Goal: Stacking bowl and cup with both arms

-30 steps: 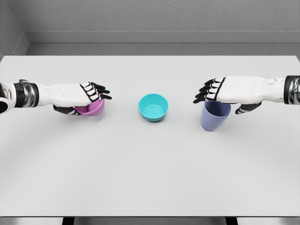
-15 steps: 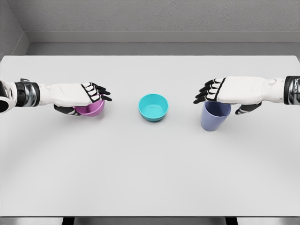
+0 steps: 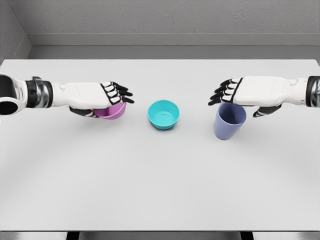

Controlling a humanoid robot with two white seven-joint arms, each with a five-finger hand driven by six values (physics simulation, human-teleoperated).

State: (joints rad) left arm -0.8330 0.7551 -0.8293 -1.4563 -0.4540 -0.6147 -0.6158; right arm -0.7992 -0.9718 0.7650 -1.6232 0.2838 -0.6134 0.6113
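Between both robot hands, teal bowl (image 3: 163, 114), purple bowl (image 3: 113, 111) left, cup (image 3: 229, 121) right

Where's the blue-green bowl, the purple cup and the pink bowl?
Teal bowl (image 3: 163, 114), head view, inside wall.
Cup (image 3: 229, 126), head view, front wall.
Pink bowl (image 3: 114, 111), head view, outer side below the left hand (image 3: 102, 95).

On the flat white table (image 3: 160, 190), the teal plastic bowl (image 3: 163, 114) sits mid-table, the purple plastic bowl (image 3: 111, 110) toward the left edge, the lavender plastic cup (image 3: 229, 123) toward the right edge.

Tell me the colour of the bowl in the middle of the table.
Teal, or turquoise; the middle bowl shows clearly in the head view.
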